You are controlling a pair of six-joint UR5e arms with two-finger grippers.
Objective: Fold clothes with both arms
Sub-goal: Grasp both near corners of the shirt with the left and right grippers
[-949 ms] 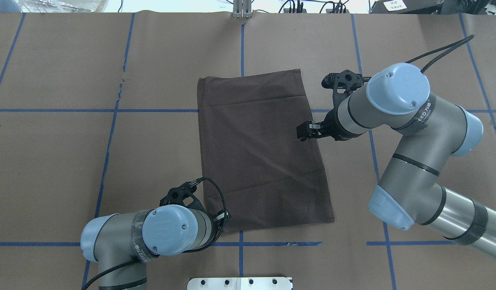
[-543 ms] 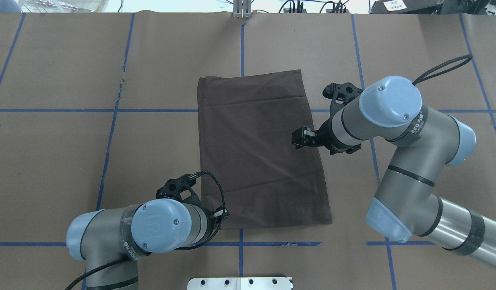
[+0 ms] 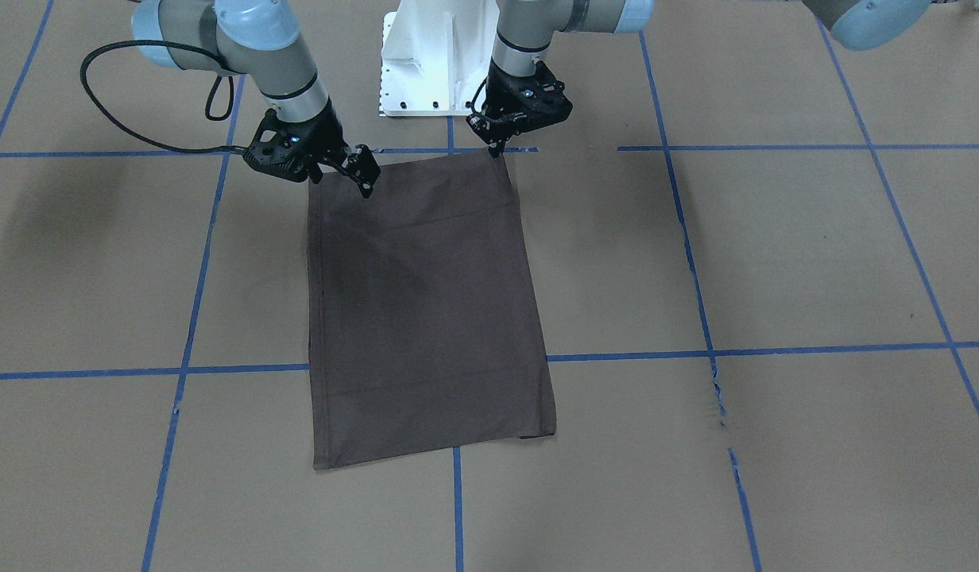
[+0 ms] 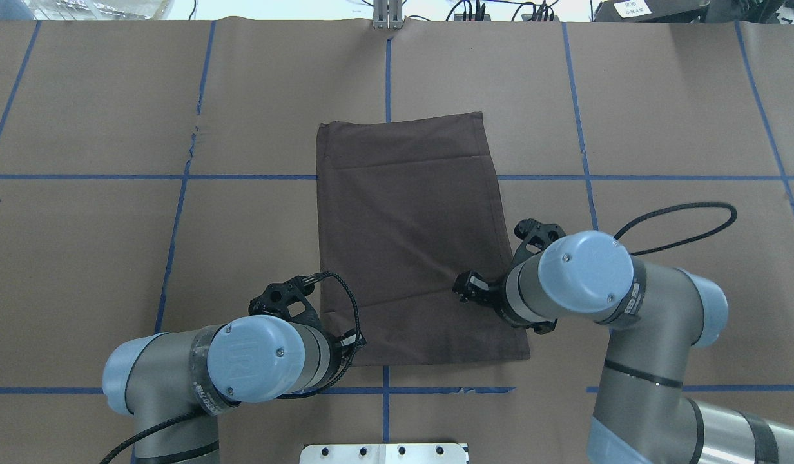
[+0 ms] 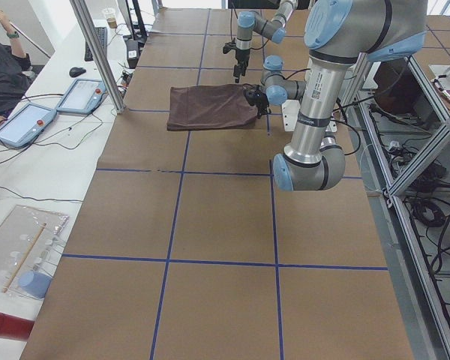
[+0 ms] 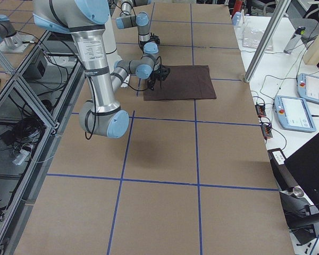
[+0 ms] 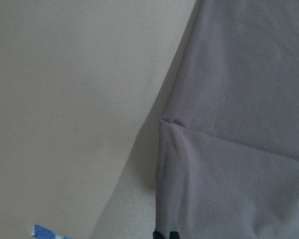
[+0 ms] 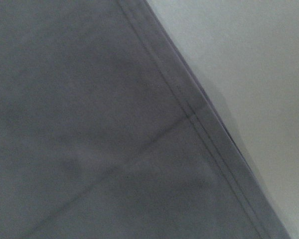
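Observation:
The dark brown T-shirt [image 4: 410,245] lies folded into a flat rectangle at the table's middle; its collar and labels are hidden. My left gripper [image 4: 357,341] is at the shirt's near-left corner [image 3: 497,155], pointing down with its fingers together on the cloth edge. The left wrist view shows a small pucker in the fabric [image 7: 164,123]. My right gripper [image 4: 463,289] hangs open just above the shirt's right side, close to the near-right corner [image 3: 364,176]. Cloth with a stitched hem [image 8: 199,124] and the table beside it fill the right wrist view.
The white mounting pedestal [image 3: 434,56] stands just behind the shirt's near edge. Blue tape lines [image 4: 384,390] cross the brown paper, which has a tear [image 4: 194,135] at the far left. A side bench holds tablets [image 5: 82,94], with a person [image 5: 0,67] beside it.
My right arm has swung back toward the base along the shirt's right edge, from mid-edge to near the near-right corner. The left arm shifted slightly and the near hem drew in a little.

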